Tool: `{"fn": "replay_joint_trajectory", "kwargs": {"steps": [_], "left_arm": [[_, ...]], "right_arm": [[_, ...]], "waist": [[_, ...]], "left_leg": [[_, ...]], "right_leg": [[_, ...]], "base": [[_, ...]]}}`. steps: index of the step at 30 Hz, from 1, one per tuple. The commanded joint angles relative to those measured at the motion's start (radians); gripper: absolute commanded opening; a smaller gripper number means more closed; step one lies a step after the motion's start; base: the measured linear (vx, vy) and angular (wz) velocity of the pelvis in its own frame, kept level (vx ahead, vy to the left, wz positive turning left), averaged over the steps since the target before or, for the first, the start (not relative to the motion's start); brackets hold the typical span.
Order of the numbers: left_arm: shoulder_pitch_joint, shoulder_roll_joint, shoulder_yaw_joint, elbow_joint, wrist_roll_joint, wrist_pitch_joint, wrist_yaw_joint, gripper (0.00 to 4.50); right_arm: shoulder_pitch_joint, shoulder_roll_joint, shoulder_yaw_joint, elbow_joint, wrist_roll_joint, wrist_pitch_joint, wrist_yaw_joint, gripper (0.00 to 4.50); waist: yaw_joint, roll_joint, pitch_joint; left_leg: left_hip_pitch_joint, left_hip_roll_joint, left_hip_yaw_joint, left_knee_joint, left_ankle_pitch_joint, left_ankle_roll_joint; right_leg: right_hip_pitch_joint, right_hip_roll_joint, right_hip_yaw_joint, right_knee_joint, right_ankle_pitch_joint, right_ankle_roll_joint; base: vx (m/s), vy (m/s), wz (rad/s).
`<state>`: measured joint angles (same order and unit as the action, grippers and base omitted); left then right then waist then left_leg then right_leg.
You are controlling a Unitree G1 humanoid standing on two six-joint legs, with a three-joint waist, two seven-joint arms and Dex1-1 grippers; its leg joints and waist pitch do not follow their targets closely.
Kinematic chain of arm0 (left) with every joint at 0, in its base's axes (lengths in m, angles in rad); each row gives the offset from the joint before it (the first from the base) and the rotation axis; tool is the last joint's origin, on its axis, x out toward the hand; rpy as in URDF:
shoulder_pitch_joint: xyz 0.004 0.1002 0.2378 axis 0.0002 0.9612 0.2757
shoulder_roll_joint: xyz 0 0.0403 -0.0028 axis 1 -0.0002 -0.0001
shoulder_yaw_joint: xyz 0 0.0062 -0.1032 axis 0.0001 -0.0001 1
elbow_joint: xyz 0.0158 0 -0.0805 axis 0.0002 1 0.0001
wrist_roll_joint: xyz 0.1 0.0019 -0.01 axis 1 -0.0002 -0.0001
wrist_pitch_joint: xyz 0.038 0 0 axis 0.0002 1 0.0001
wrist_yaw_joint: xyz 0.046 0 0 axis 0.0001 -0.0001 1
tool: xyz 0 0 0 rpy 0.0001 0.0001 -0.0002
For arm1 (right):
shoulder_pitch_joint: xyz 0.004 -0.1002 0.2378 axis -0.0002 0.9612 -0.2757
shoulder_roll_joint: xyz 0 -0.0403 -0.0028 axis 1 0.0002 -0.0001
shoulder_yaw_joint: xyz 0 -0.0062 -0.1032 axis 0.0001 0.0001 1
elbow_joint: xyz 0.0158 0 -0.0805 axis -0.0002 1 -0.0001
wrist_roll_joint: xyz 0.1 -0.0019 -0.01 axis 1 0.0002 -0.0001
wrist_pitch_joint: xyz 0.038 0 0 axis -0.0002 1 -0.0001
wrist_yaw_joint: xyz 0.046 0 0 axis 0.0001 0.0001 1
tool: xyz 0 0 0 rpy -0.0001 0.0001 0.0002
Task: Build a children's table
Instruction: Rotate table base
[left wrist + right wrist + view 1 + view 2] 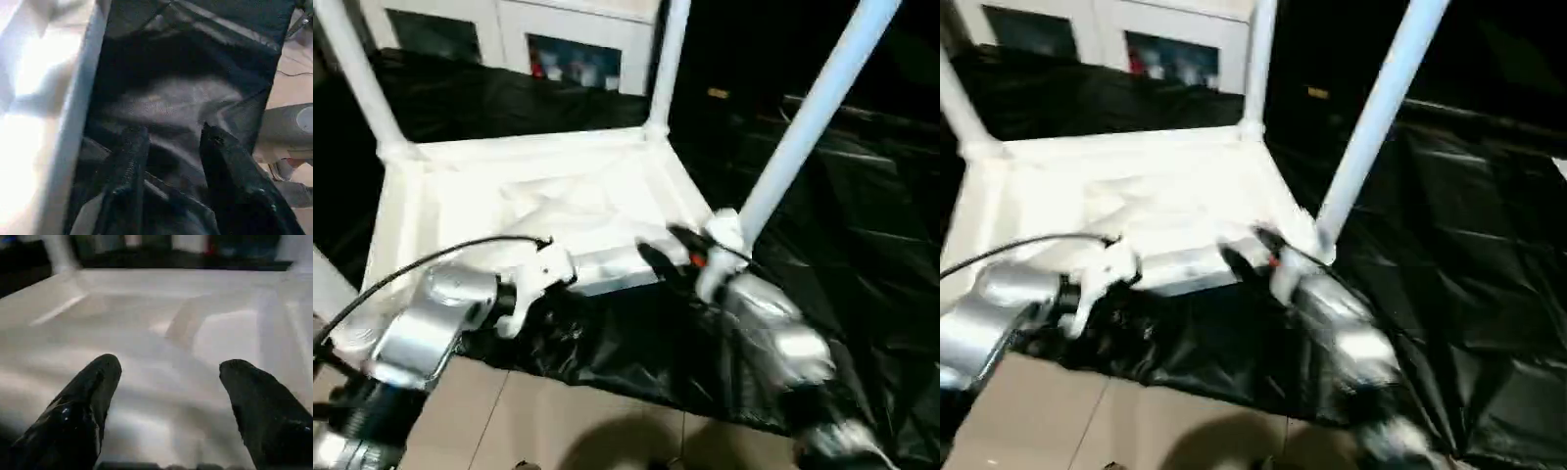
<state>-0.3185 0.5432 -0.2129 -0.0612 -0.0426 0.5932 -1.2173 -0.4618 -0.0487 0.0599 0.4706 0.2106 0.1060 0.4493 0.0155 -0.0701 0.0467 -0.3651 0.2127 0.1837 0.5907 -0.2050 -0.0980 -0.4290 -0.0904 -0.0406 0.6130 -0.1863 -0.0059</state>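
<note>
Right gripper: fingers spread wide, nothing between them, aimed at the ribbed underside of the table top just past its near rim. From the head view it sits at the near right corner, close by the base of the near right leg, which stands seated in its socket. Left gripper: also parted, empty, hanging over the black plastic sheet with the white rim of the top just beside it; head view puts it near the middle of the near edge. Table lies upside down on the sheet, legs pointing up. Three legs seen standing: near right, far right, far left. A white tube at the left edge of the head view, approx. at the near left corner, may be the fourth leg; can't confirm seated or not. Judgement: assy. looks nearly complete; step in hand is prob. checking/pressing the near legs home or getting a hold to turn the table over. Recommendations: close the right fingers on the rim wall or a rib, not on the flat panel, which gives no purchase. Bring left gripper off the sheet and onto the rim before any lift, else loose plastic gets pinched. Lift w/ both arms evenly; one-sided pull could lever a leg out of its socket. Verify near left corner first.
</note>
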Motion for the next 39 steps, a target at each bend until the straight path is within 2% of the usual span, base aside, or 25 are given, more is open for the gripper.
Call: {"fn": "replay_joint_trajectory", "kwargs": {"steps": [1, 3, 4, 6, 9, 10, 11, 14, 19, 20, 21, 25, 26, 27, 28, 29, 30, 31, 33, 34, 35, 36, 37, 38, 39], "left_arm": [[0.006, 0.004, -0.008, -0.013, 0.036, 0.005, 0.028, 2.32], [0.012, 0.007, -0.015, -0.007, 0.059, 0.0, 0.054, 2.4], [0.012, 0.0, -0.016, 0.011, 0.084, -0.017, 0.095, 2.64], [0.009, -0.017, -0.006, 0.039, 0.113, -0.038, 0.18, 2.71], [0.015, -0.025, 0.004, 0.042, 0.115, -0.049, 0.23, 2.96], [0.019, -0.027, 0.007, 0.039, 0.116, -0.048, 0.246, 3.15], [0.021, -0.029, 0.009, 0.037, 0.116, -0.048, 0.254, 3.15], [0.031, -0.04, 0.017, 0.038, 0.126, -0.055, 0.297, 3.21], [0.036, -0.072, 0.04, 0.06, 0.146, -0.103, 0.373, 3.71], [0.036, -0.077, 0.046, 0.065, 0.148, -0.12, 0.384, 3.87], [0.036, -0.083, 0.051, 0.072, 0.145, -0.133, 0.401, 3.87], [0.061, -0.112, 0.088, 0.09, 0.124, -0.208, 0.475, 4.15], [0.071, -0.119, 0.097, 0.086, 0.118, -0.222, 0.483, 4.25], [0.105, -0.143, 0.13, 0.065, 0.096, -0.253, 0.509, 4.35], [0.12, -0.153, 0.143, 0.054, 0.087, -0.26, 0.523, 4.43], [0.151, -0.178, 0.173, 0.03, 0.07, -0.278, 0.558, 4.48], [0.164, -0.191, 0.187, 0.018, 0.063, -0.285, 0.577, 4.48], [0.184, -0.206, 0.204, 0.0, 0.046, -0.295, 0.588, 4.48], [0.224, -0.234, 0.234, -0.036, 0.012, -0.306, 0.599, 4.48], [0.242, -0.246, 0.248, -0.052, -0.001, -0.309, 0.606, 4.5], [0.271, -0.263, 0.271, -0.068, -0.021, -0.332, 0.615, 4.5], [0.321, -0.293, 0.317, -0.089, -0.049, -0.374, 0.642, 4.5], [0.336, -0.303, 0.333, -0.095, -0.058, -0.39, 0.651, 4.5], [0.381, -0.333, 0.379, -0.1, -0.075, -0.463, 0.703, 4.5], [0.389, -0.338, 0.388, -0.099, -0.074, -0.479, 0.716, 4.5]], "right_arm": [[-0.032, 0.004, -0.047, 0.086, -0.032, -0.039, -0.11, 3.74], [-0.064, 0.013, -0.057, 0.137, -0.046, -0.056, -0.157, 3.74], [-0.096, 0.012, -0.073, 0.185, -0.056, -0.071, -0.208, 3.74], [-0.149, -0.009, -0.111, 0.265, -0.059, -0.091, -0.29, 3.74], [-0.171, -0.037, -0.132, 0.307, -0.062, -0.107, -0.324, 3.74], [-0.177, -0.049, -0.135, 0.324, -0.066, -0.118, -0.333, 3.74], [-0.181, -0.055, -0.137, 0.333, -0.068, -0.124, -0.338, 3.74], [-0.203, -0.092, -0.148, 0.387, -0.076, -0.157, -0.36, 3.74], [-0.27, -0.168, -0.186, 0.521, -0.084, -0.221, -0.391, 3.74], [-0.28, -0.183, -0.192, 0.538, -0.085, -0.225, -0.395, 3.74], [-0.291, -0.196, -0.198, 0.56, -0.086, -0.234, -0.398, 3.74], [-0.319, -0.241, -0.211, 0.617, -0.084, -0.257, -0.406, 3.74], [-0.319, -0.244, -0.213, 0.616, -0.082, -0.257, -0.402, 3.74], [-0.312, -0.25, -0.217, 0.605, -0.075, -0.256, -0.383, 3.74], [-0.308, -0.248, -0.219, 0.597, -0.069, -0.253, -0.368, 3.74], [-0.293, -0.241, -0.225, 0.574, -0.052, -0.244, -0.324, 3.74], [-0.284, -0.237, -0.228, 0.561, -0.042, -0.239, -0.3, 3.74], [-0.273, -0.232, -0.224, 0.55, -0.03, -0.239, -0.26, 3.74], [-0.241, -0.22, -0.214, 0.508, -0.002, -0.228, -0.167, 3.74], [-0.224, -0.215, -0.21, 0.486, 0.011, -0.221, -0.123, 4.01], [-0.193, -0.21, -0.2, 0.448, 0.012, -0.226, -0.096, 4.01], [-0.132, -0.198, -0.184, 0.363, 0.025, -0.24, -0.049, 4.01], [-0.109, -0.195, -0.179, 0.327, 0.036, -0.239, -0.032, 4.11], [-0.046, -0.188, -0.164, 0.236, 0.071, -0.236, 0.009, 4.21], [-0.034, -0.188, -0.161, 0.219, 0.076, -0.231, 0.012, 4.41]], "waist": [[-0.001, 0.017, -0.052], [0.002, 0.019, -0.055], [0.003, 0.017, -0.058], [0.006, 0.018, -0.06], [0.014, 0.014, -0.065], [0.017, 0.014, -0.064], [0.018, 0.014, -0.065], [0.023, 0.012, -0.064], [0.027, 0.012, -0.064], [0.034, 0.012, -0.063], [0.037, 0.011, -0.063], [0.038, 0.009, -0.064], [0.041, 0.009, -0.066], [0.042, 0.013, -0.066], [0.039, 0.007, -0.067], [0.039, 0.009, -0.07], [0.037, 0.008, -0.07], [0.037, 0.007, -0.069], [0.036, 0.011, -0.069], [0.035, 0.007, -0.068], [0.033, 0.01, -0.066], [0.036, 0.017, -0.063], [0.032, 0.009, -0.061], [0.035, 0.017, -0.063], [0.03, 0.014, -0.059]], "left_leg": [[0.021, 0.014, 0.011, -0.076, -0.135, -0.002], [0.019, 0.01, 0.01, -0.075, -0.127, -0.009], [0.014, 0.008, 0.009, -0.073, -0.114, -0.011], [0.013, 0.006, 0.009, -0.071, -0.091, -0.011], [0.011, 0.003, 0.009, -0.067, -0.075, 0.003], [0.013, 0.002, 0.011, -0.065, -0.069, 0.011], [0.009, 0.0, 0.01, -0.064, -0.069, 0.015], [0.008, 0.001, 0.011, -0.063, -0.086, 0.021], [0.011, 0.001, 0.013, -0.059, -0.135, 0.016], [0.012, 0.001, 0.013, -0.058, -0.141, 0.017], [0.007, 0.0, 0.012, -0.058, -0.14, 0.018], [0.002, 0.0, 0.009, -0.057, -0.158, 0.013], [0.002, 0.0, 0.009, -0.055, -0.149, 0.015], [0.001, -0.001, 0.008, -0.054, -0.144, 0.018], [-0.007, -0.001, 0.006, -0.054, -0.129, 0.022], [-0.004, -0.001, 0.006, -0.052, -0.119, 0.03], [-0.008, -0.001, 0.006, -0.051, -0.115, 0.037], [-0.01, 0.001, 0.005, -0.051, -0.113, 0.049], [-0.008, 0.004, 0.006, -0.051, -0.128, 0.07], [-0.007, 0.006, 0.006, -0.052, -0.136, 0.077], [-0.007, 0.006, 0.007, -0.052, -0.161, 0.08], [-0.009, 0.008, 0.004, -0.055, -0.167, 0.075], [-0.013, 0.012, 0.003, -0.058, -0.18, 0.071], [-0.004, 0.01, 0.004, -0.057, -0.199, 0.072], [-0.01, 0.013, 0.002, -0.061, -0.217, 0.067]], "right_leg": [[0.05, -0.025, 0.035, -0.056, -0.105, -0.22], [0.053, -0.023, 0.036, -0.051, -0.089, -0.201], [0.058, -0.021, 0.035, -0.048, -0.067, -0.19], [0.058, -0.021, 0.035, -0.044, -0.027, -0.19], [0.063, -0.021, 0.036, -0.04, 0.017, -0.192], [0.06, -0.018, 0.035, -0.039, 0.035, -0.198], [0.063, -0.017, 0.034, -0.038, 0.04, -0.199], [0.063, -0.018, 0.034, -0.04, 0.01, -0.194], [0.055, -0.015, 0.032, -0.045, -0.047, -0.197], [0.055, -0.016, 0.032, -0.047, -0.057, -0.193], [0.057, -0.016, 0.031, -0.045, -0.064, -0.188], [0.058, -0.017, 0.029, -0.048, -0.096, -0.173], [0.058, -0.017, 0.028, -0.046, -0.082, -0.174], [0.059, -0.017, 0.028, -0.044, -0.07, -0.176], [0.065, -0.016, 0.027, -0.042, -0.049, -0.175], [0.063, -0.016, 0.027, -0.038, -0.028, -0.179], [0.067, -0.016, 0.027, -0.036, -0.011, -0.182], [0.066, -0.015, 0.026, -0.037, 0.005, -0.186], [0.064, -0.016, 0.026, -0.039, 0.004, -0.2], [0.061, -0.015, 0.025, -0.042, -0.011, -0.204], [0.06, -0.015, 0.026, -0.046, -0.037, -0.21], [0.062, -0.018, 0.026, -0.049, -0.049, -0.207], [0.064, -0.018, 0.027, -0.053, -0.067, -0.194], [0.06, -0.016, 0.026, -0.058, -0.096, -0.188], [0.06, -0.013, 0.026, -0.062, -0.112, -0.178]], "base": [[0.0, 0.0, 0.0], [0.0, 0.0, 0.0], [0.0, 0.0, 0.0], [0.0, 0.0, 0.0], [0.0, 0.0, 0.0], [0.0, 0.0, 0.0], [0.0, 0.0, 0.0], [0.0, 0.0, 0.0], [0.0, 0.0, 0.0], [0.0, 0.0, 0.0], [0.0, 0.0, 0.0], [0.0, 0.0, 0.0], [0.0, 0.0, 0.0], [0.0, 0.0, 0.0], [0.0, 0.0, 0.0], [0.0, 0.0, 0.0], [0.0, 0.0, 0.0], [0.0, 0.0, 0.0], [0.0, 0.0, 0.0], [0.0, 0.0, 0.0], [0.0, 0.0, 0.0], [0.0, 0.0, 0.0], [0.0, 0.0, 0.0], [0.0, 0.0, 0.0], [0.0, 0.0, 0.0]]}}
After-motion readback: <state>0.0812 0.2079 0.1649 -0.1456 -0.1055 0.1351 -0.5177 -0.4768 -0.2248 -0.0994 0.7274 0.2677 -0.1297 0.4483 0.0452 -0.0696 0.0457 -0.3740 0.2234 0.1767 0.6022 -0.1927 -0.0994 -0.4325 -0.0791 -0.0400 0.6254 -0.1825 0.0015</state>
